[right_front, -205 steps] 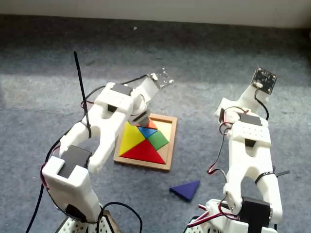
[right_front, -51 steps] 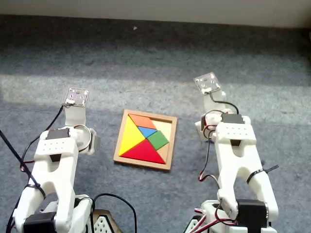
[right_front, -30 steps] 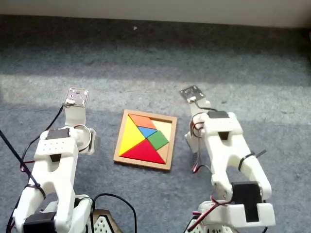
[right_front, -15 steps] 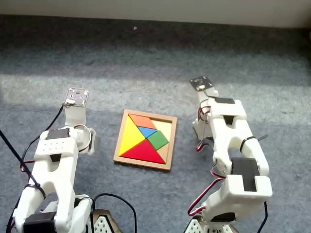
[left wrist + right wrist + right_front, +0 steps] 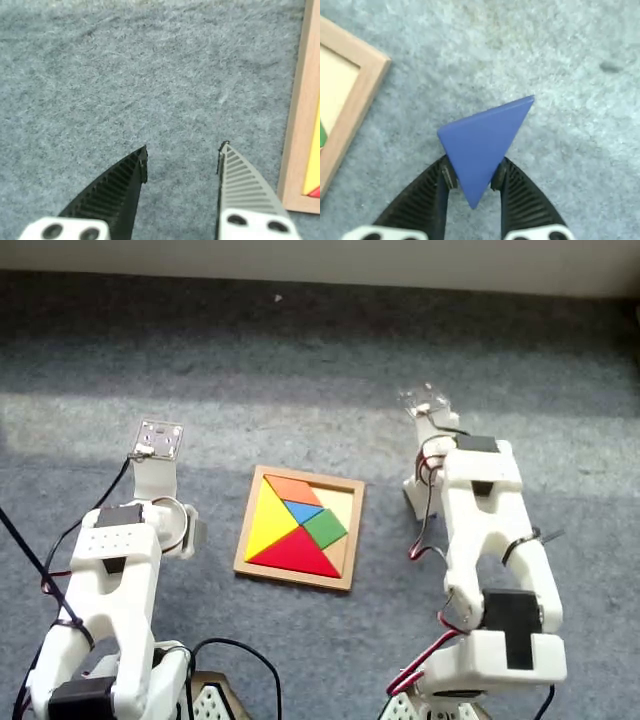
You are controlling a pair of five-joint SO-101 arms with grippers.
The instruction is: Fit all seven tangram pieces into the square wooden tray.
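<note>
Moved: left arm (image 5: 115, 560) off the wooden tray (image 5: 295, 578) to its left; blue triangle (image 5: 482, 145) lifted from its carpet (image 5: 300, 370) spot | right gripper (image 5: 472, 175) pinching 1 blue triangle above carpet, near tray rim, outside it | left gripper (image 5: 182, 150) spread, empty, over carpet beside tray | coloured pieces (image 5: 290, 530) sit in tray

Grey, carpet-covered tabletop (image 5: 300, 390), 1 pale sunlit band running across its far half. 1 square wooden tray (image 5: 292, 577) lies flat on it near the middle, turned slightly askew, its whole frame resting on the carpet.
</note>
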